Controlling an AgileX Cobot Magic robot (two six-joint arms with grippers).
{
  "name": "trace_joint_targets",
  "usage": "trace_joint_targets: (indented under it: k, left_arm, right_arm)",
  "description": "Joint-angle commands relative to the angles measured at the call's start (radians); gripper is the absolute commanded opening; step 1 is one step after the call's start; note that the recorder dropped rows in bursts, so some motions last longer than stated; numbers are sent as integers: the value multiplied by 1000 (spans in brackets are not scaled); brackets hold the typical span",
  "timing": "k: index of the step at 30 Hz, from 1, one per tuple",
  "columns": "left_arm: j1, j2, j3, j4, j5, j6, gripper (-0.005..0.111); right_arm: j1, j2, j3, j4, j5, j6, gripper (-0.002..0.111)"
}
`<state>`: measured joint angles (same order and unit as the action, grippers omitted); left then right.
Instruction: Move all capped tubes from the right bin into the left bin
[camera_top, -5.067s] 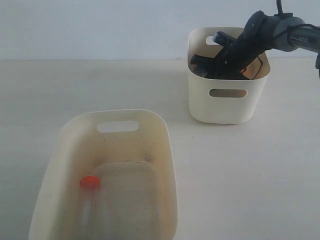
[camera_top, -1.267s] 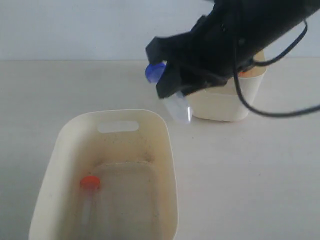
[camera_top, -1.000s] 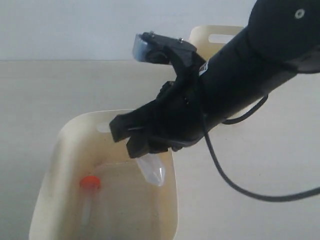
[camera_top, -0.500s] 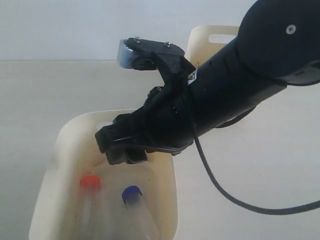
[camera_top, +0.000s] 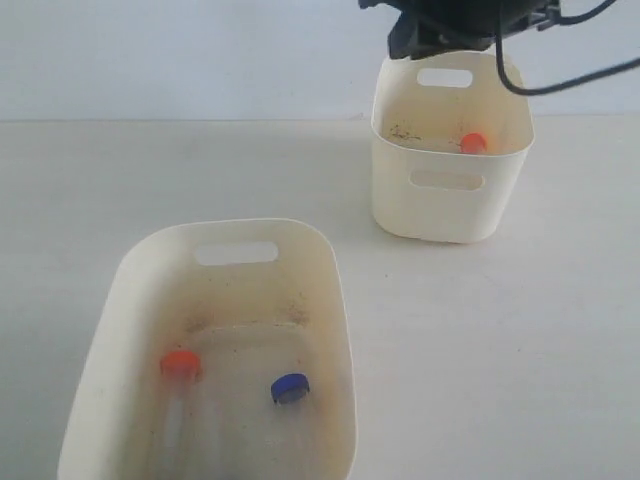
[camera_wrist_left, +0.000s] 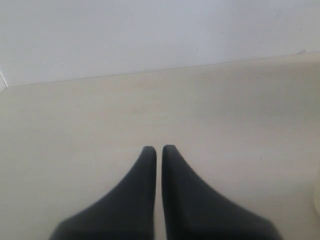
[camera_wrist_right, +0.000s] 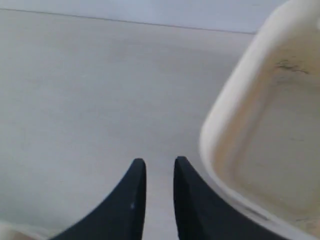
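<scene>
On the pale table, the large left bin sits at seven o'clock in the exterior view. The smaller right bin sits at one o'clock, under the black right arm. The left gripper is pressed almost together over bare table, while the right gripper is slightly spread and grips nothing. An orange-capped tube and, at its four o'clock, a blue-capped tube lie in the left bin; another orange cap shows inside the right bin.
</scene>
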<state>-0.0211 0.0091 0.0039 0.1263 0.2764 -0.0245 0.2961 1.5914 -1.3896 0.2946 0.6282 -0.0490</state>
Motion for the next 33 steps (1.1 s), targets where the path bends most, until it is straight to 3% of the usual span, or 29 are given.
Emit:
trace_joint_targets:
  k: [1, 5, 12, 13, 14, 16, 23, 27, 33]
  left_arm:
    - [1, -2, -4, -7, -15, -12, 4]
    - [1, -2, -4, -7, -15, -12, 4]
    - [1, -2, -4, -7, -15, -12, 4]
    - [1, -2, -4, -7, -15, -12, 4]
    - [1, -2, -4, -7, -15, -12, 4]
    - [1, -2, -4, -7, -15, -12, 4]
    - [1, -2, -4, -7, -15, -12, 4]
    - [1, -2, -4, -7, -15, -12, 4]
    - [1, -2, -4, -7, -15, -12, 4]
  right_arm:
    - [-32, 187, -241, -300, 231, 170, 19]
    - [-32, 388, -519, -445, 426, 226, 19]
    - [-32, 708, -893, -553, 565, 280, 21]
    - [-32, 745, -925, -568, 582, 293, 25]
    - [-32, 795, -958, -596, 593, 331, 41]
    - [-32, 848, -975, -609, 582, 348, 62]
    - [-40, 901, -975, -642, 583, 390, 59]
    - [-42, 894, -975, -531, 593, 339, 59]
    - [-49, 748, -975, -528, 593, 296, 59]
